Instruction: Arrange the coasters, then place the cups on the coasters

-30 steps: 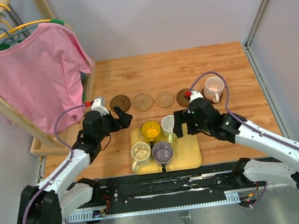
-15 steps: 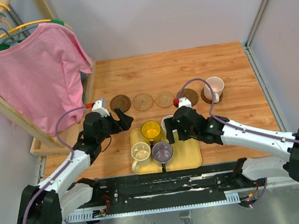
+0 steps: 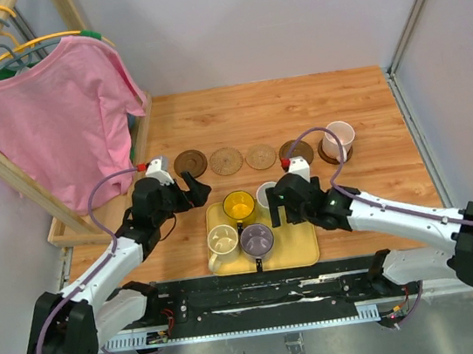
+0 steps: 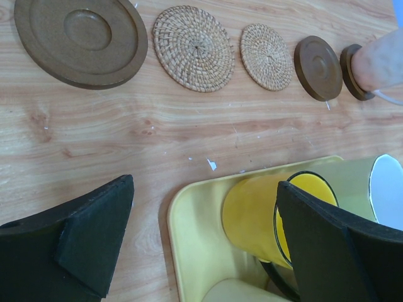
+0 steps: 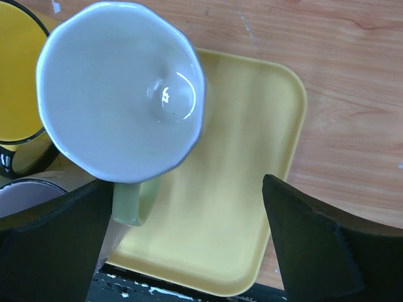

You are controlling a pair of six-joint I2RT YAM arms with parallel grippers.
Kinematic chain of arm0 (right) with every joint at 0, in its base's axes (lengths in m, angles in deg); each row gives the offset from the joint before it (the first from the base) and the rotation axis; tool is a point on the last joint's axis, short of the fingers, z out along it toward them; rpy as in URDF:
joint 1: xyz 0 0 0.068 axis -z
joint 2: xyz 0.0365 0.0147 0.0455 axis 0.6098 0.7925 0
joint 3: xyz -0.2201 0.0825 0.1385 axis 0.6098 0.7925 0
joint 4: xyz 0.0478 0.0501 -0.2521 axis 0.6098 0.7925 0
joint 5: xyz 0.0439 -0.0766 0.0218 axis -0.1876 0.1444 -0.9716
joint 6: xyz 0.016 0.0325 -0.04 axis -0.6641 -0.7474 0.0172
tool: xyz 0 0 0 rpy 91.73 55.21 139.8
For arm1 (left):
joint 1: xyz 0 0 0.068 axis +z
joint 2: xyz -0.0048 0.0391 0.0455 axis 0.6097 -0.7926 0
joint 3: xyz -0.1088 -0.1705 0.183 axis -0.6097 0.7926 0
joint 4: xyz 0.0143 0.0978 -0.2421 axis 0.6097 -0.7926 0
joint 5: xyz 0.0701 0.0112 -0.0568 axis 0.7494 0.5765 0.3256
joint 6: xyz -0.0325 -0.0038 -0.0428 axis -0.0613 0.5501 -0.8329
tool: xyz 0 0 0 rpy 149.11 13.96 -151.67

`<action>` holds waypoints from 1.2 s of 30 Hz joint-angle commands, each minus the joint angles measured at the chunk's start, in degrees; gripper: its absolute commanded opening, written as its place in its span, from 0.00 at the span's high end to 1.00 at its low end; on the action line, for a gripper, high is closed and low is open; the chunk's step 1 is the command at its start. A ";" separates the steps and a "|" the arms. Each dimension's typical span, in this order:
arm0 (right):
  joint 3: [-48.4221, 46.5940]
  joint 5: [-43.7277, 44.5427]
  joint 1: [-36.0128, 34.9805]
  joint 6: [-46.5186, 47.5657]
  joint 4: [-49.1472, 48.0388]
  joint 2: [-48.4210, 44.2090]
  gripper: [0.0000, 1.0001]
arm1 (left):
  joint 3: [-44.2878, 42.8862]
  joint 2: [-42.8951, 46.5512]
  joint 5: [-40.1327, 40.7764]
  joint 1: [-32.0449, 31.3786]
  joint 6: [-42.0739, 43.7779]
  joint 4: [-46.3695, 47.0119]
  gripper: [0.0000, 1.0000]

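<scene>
Five coasters lie in a row: dark brown [image 3: 190, 162], two tan woven ones [image 3: 226, 161] [image 3: 260, 156], dark brown [image 3: 296, 150], and one under the pale pink cup [image 3: 338, 138]. The yellow cup [image 3: 240, 205], white cup [image 3: 265, 195], cream cup [image 3: 223, 242] and purple-grey cup [image 3: 257, 239] stand on the yellow tray [image 3: 304, 251]. My left gripper [image 3: 196, 187] is open, just left of the tray; the yellow cup [image 4: 264, 217] shows beside its right finger. My right gripper [image 5: 189, 182] is open over the tray [image 5: 214, 239], with the white cup [image 5: 119, 94] just ahead of its left finger.
A wooden rack with a pink shirt [image 3: 56, 119] on hangers stands at the back left, its base frame [image 3: 69, 236] reaching close to the left arm. Grey walls close off the back and right sides of the wooden table [image 3: 367, 106].
My right arm has drawn back left from the pink cup, which stays on its coaster, and now hangs over the tray by the white cup. The left arm has not moved.
</scene>
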 commanded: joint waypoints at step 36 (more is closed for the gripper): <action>2.01 -2.46 -1.62 4.49 -2.34 2.61 0.57 | 1.46 -2.24 0.19 -0.63 -0.16 4.15 0.00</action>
